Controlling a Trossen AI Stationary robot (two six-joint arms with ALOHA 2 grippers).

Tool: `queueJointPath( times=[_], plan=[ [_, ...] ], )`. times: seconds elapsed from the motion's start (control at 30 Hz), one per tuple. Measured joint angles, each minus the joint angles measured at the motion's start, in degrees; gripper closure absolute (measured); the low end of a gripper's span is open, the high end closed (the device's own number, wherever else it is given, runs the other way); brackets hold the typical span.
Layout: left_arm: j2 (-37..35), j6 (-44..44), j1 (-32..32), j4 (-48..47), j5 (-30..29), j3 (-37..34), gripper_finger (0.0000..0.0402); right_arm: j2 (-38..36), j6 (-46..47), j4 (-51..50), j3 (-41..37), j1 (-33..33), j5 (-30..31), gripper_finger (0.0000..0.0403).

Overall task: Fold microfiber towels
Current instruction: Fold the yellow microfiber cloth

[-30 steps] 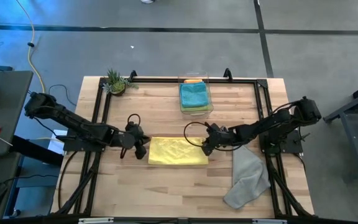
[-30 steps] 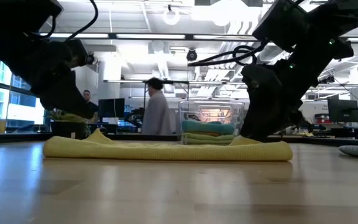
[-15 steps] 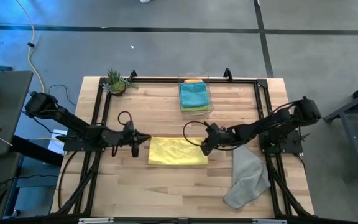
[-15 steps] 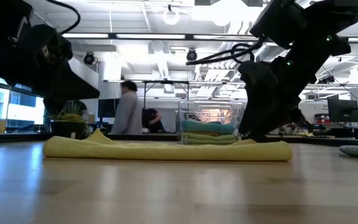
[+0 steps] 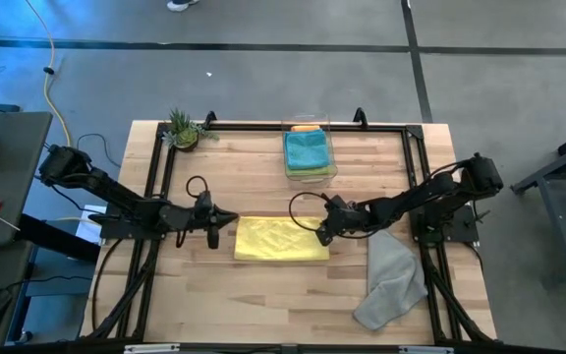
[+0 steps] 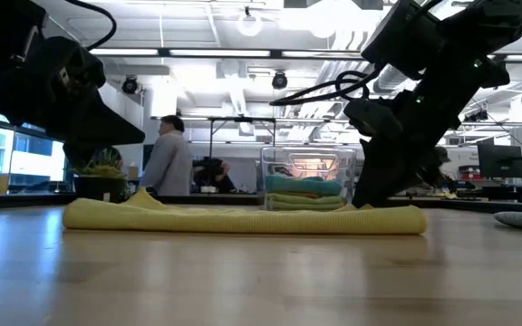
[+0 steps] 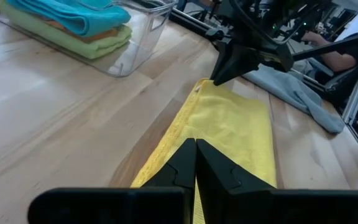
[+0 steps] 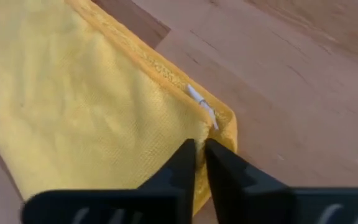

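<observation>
Right gripper point(image 8: 199, 163) pinched nearly closed on yellow towel point(image 5: 281, 239) corner at its 3 o'clock edge. Left gripper point(image 7: 196, 163) fully closed, empty, at 9 o'clock.

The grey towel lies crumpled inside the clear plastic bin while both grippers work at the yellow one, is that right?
Not quite. The grey towel lies crumpled on the table near the right arm, outside the clear plastic bin, as the high view shows. Both the left gripper and right gripper are at the yellow towel.

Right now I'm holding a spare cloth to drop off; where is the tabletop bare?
Bare wood runs along the near edge in front of the yellow towel, and between the plant and the clear bin. Crowded: both grippers, left and right, flank the yellow towel; the grey towel fills the near right corner.
</observation>
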Motion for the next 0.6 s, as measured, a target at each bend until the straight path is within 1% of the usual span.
queueJointPath(
  times=[0.07, 0.13, 0.27, 0.47, 0.6],
  plan=[
    [0.0, 0.0, 0.0, 0.0, 0.0, 0.0, 0.0401, 0.0, -0.2, 0.0, 0.0, 0.0, -0.3, 0.0389],
    [0.0, 0.0, 0.0, -0.1, 0.4, 0.0, 0.0401, 0.0, -1.1, 0.0, 0.0, 0.0, -0.3, 0.0398],
    [0.0, 0.0, 0.0, -0.4, 0.7, 0.0, 0.0401, 0.0, -1.1, 0.0, 0.0, 0.0, 1.0, 0.0395],
    [0.0, 0.5, 0.0, -0.5, 0.7, 0.0, 0.0401, -0.5, -0.7, -0.1, 0.0, 0.1, 3.0, 0.0400],
    [0.0, 0.6, 0.0, -0.8, 0.7, 0.0, 0.0401, -0.8, 0.7, -2.5, 0.0, 0.1, 4.0, 0.0402]
  ],
)
